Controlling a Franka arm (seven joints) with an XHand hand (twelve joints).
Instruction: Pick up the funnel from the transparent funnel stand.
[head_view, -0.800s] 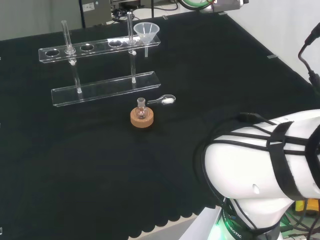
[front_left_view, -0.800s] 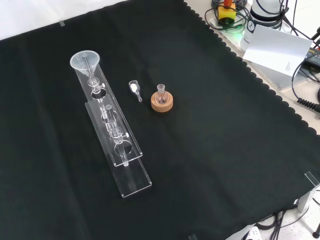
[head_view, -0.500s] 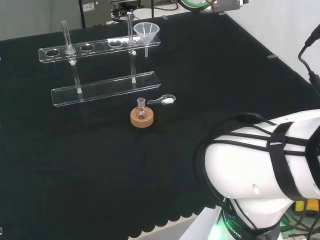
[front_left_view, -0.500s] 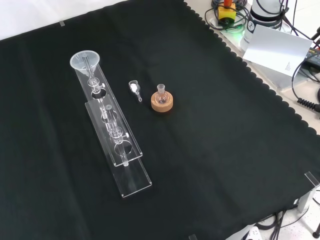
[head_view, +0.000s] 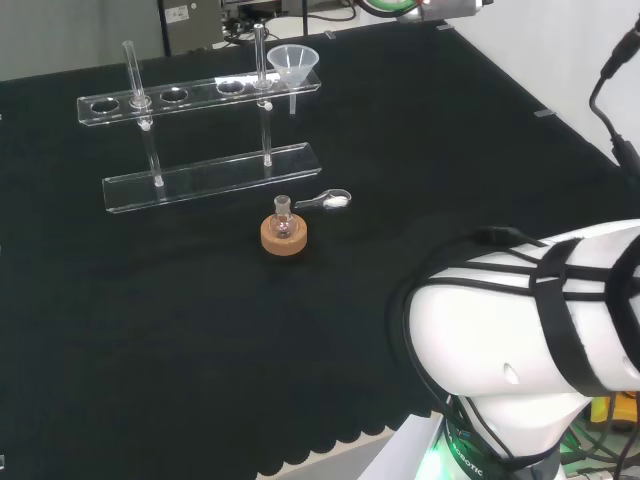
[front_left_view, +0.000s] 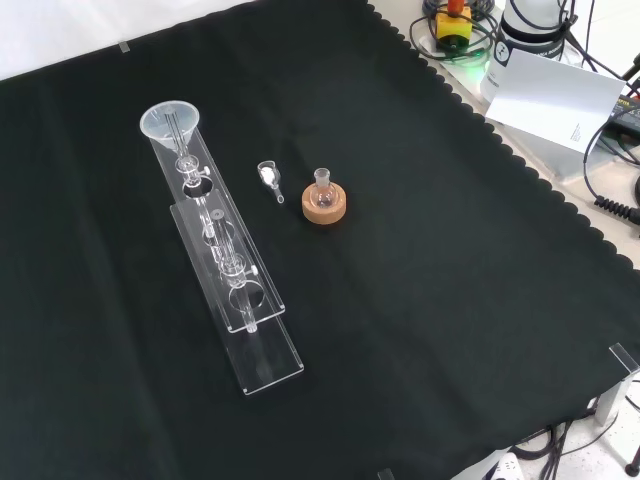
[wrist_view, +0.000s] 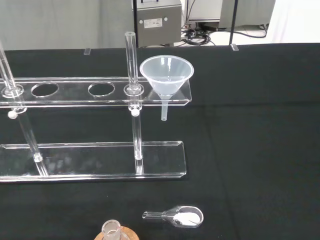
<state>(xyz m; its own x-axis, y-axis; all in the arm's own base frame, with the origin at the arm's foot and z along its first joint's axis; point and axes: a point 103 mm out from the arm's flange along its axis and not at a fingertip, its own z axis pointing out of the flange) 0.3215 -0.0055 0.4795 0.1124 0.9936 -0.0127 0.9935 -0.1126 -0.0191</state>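
A clear funnel (head_view: 293, 65) (front_left_view: 171, 124) (wrist_view: 166, 78) sits upright in the end hole of the transparent funnel stand (head_view: 200, 95) (front_left_view: 232, 290) (wrist_view: 95, 91), its stem hanging below the top shelf. In the head view that end is the stand's right one; in the front view it is the far end. The stand has a top shelf with several holes, two posts and a flat base (wrist_view: 95, 161). Nothing touches the funnel.
A small flask on a cork ring (head_view: 284, 233) (front_left_view: 325, 205) stands in front of the stand in the head view. A clear scoop with white powder (head_view: 328, 201) (front_left_view: 268, 177) (wrist_view: 181, 217) lies beside it. The arm's white link (head_view: 530, 340) stands at the head view's lower right.
The arm's white link has shifted slightly in the head view. The funnel, stand, flask and scoop have not moved.
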